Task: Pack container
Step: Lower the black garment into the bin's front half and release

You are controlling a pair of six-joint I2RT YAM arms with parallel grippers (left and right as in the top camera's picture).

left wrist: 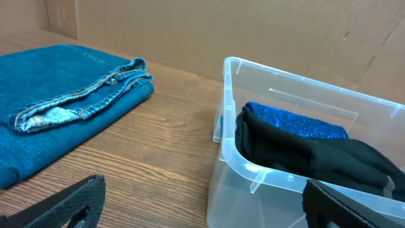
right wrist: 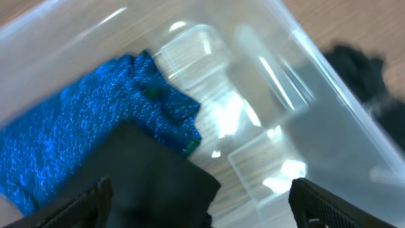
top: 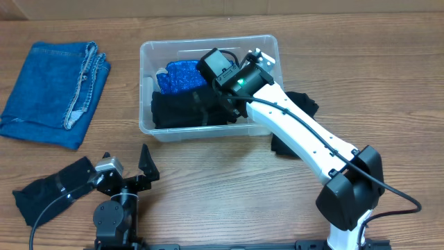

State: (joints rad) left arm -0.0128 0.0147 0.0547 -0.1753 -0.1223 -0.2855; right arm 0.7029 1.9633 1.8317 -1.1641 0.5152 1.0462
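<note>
The container (top: 146,104) sits at 12 o'clock of the table. Its plastic looks stiff, light and probably slippery (the thick rim seems the best hold). The right gripper (right wrist: 201,196) hangs inside it, fingers apart and empty; the left gripper (left wrist: 202,209), at 7 o'clock, is spread too.

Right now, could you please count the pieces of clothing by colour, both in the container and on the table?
Black cloths: 3, one in the container, two on the table
Blue pieces: 2, the jeans and the shiny blue cloth
Total: 5
</note>
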